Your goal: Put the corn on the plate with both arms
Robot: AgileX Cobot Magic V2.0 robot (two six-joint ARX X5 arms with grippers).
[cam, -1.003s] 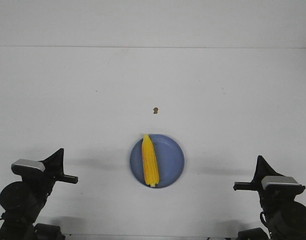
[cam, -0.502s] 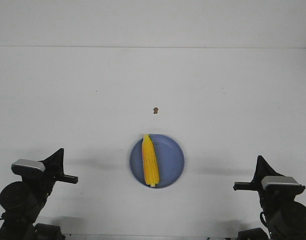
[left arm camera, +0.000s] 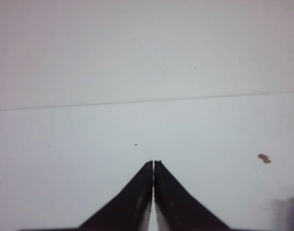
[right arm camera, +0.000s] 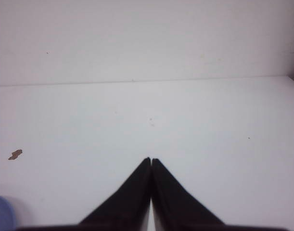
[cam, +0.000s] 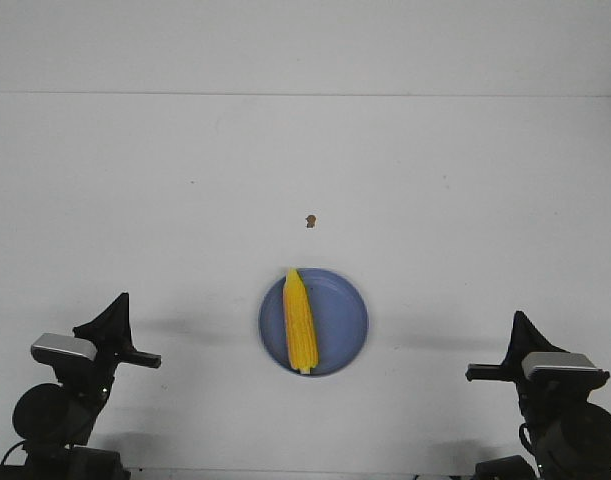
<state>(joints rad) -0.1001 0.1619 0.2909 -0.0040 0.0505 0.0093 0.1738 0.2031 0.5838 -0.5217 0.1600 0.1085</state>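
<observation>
The yellow corn (cam: 301, 321) lies lengthwise on the left half of the round blue plate (cam: 343, 322), near the table's front centre, its pointed tip toward the far side. My left gripper (cam: 121, 303) is shut and empty, raised well above the table at the front left, far from the plate. It also shows in the left wrist view (left arm camera: 153, 162), jaws together over bare table. My right gripper (cam: 519, 322) is shut and empty at the front right, and shows in the right wrist view (right arm camera: 150, 160). A sliver of the plate (right arm camera: 1, 212) shows in the right wrist view.
A tiny brown speck (cam: 310, 221) lies on the white table beyond the plate; it also shows in the left wrist view (left arm camera: 264, 158) and the right wrist view (right arm camera: 15, 154). The table's far edge meets a white wall.
My left arm has shifted slightly right and sunk lower in the front view. The right arm, the corn and the plate have not moved.
</observation>
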